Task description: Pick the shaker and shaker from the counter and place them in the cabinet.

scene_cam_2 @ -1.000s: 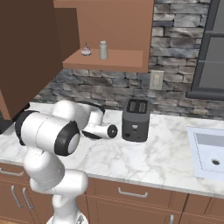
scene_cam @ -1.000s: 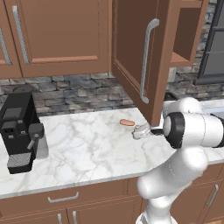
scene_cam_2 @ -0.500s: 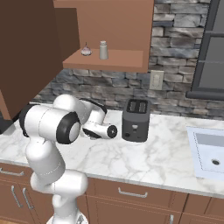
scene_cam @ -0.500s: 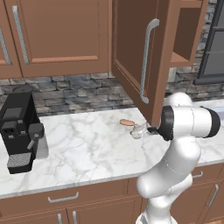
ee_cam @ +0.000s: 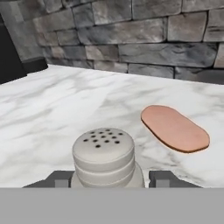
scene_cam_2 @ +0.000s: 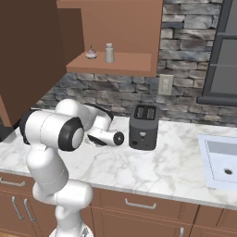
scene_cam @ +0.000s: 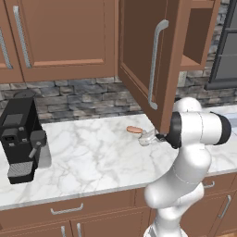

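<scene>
We see only the top of the shaker (ee_cam: 103, 154) from the hand view; its lower body drops behind the grey strip, so where the finger tips (ee_cam: 56, 179) meet its sides is cut off. The tips stand either side of it, with a gap showing at the right one, so we can't read the gripper (ee_cam: 107, 179) as clamped on it. In the left base view the shaker (scene_cam: 146, 137) is small and partly hidden by the forearm, on the counter (scene_cam: 92, 157) near the sausage (scene_cam: 134, 130). It is pale grey, tapered, its flat cap dotted with holes. A second shaker (scene_cam_2: 109, 53) stands upright on the cabinet (scene_cam_2: 111, 64) shelf.
</scene>
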